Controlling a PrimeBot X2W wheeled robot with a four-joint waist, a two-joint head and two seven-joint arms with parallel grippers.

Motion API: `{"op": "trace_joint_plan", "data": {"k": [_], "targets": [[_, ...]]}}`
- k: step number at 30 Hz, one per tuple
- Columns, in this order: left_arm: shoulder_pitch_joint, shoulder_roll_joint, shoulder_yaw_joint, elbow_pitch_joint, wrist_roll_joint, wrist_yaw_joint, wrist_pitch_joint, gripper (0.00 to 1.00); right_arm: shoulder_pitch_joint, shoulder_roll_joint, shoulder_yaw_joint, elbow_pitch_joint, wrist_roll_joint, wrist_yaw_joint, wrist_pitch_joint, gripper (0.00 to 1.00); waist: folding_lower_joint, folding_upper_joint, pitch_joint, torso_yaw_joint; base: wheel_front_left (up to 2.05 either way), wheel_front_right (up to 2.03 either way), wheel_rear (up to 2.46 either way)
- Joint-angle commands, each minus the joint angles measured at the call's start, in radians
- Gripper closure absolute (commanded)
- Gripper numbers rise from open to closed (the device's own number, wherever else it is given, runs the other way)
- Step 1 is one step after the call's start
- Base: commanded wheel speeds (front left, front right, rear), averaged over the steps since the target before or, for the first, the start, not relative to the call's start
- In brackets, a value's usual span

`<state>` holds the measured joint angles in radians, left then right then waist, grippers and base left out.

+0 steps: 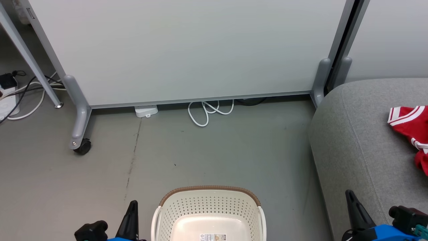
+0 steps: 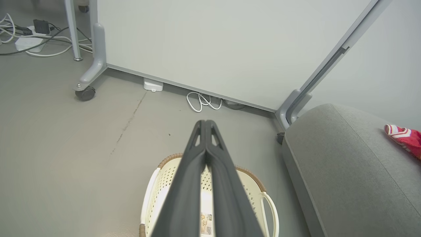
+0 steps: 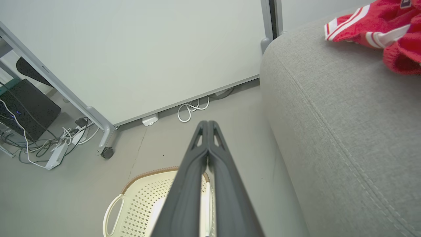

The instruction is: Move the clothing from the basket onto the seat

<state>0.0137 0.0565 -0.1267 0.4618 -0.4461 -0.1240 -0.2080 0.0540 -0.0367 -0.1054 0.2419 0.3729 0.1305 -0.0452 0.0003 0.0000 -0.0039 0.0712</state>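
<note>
On the floor (image 1: pixel 200 150) at 6 o'clock the basket (image 1: pixel 209 188) looks empty, clothing (image 1: pixel 409 124) on seat (image 1: pixel 354 140) at 3, so left gripper (image 2: pixel 204 122) and right gripper (image 3: pixel 208 122), both pressed together, should lift clear.

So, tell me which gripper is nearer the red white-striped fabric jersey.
Right. The right gripper sits at the edge of the light grey fabric seat, short of the jersey; the left gripper is across the cream plastic basket, farther.
</note>
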Motion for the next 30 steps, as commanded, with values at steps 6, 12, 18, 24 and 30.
{"op": "trace_joint_plan", "data": {"k": [6,12,18,24,30], "targets": [[-0.039,0.001,0.028,-0.038,-0.117,-0.002,0.029,1.00,-0.036,-0.005,-0.002,-0.013,0.125,0.000,0.014,1.00,-0.0001,0.0000,0.000,-0.004,0.00,0.00,0.00],[-0.047,0.001,0.046,-0.054,-0.210,-0.002,0.054,1.00,-0.049,-0.006,-0.003,-0.013,0.224,0.000,0.027,1.00,-0.0001,0.0000,0.001,-0.007,0.00,0.00,0.00],[-0.055,0.001,0.063,-0.069,-0.296,-0.003,0.077,1.00,-0.059,-0.007,-0.003,-0.012,0.314,0.000,0.039,1.00,-0.0001,0.0000,0.001,-0.011,0.00,0.00,0.00],[-0.061,0.001,0.079,-0.083,-0.377,-0.003,0.100,1.00,-0.070,-0.008,-0.004,-0.011,0.400,0.000,0.050,1.00,-0.0001,0.0000,0.001,-0.015,0.00,0.00,0.00],[-0.069,0.001,0.094,-0.097,-0.453,-0.004,0.120,1.00,-0.080,-0.009,-0.005,-0.010,0.480,0.000,0.061,1.00,-0.0001,0.0000,0.002,-0.019,0.00,0.00,0.00]]}}
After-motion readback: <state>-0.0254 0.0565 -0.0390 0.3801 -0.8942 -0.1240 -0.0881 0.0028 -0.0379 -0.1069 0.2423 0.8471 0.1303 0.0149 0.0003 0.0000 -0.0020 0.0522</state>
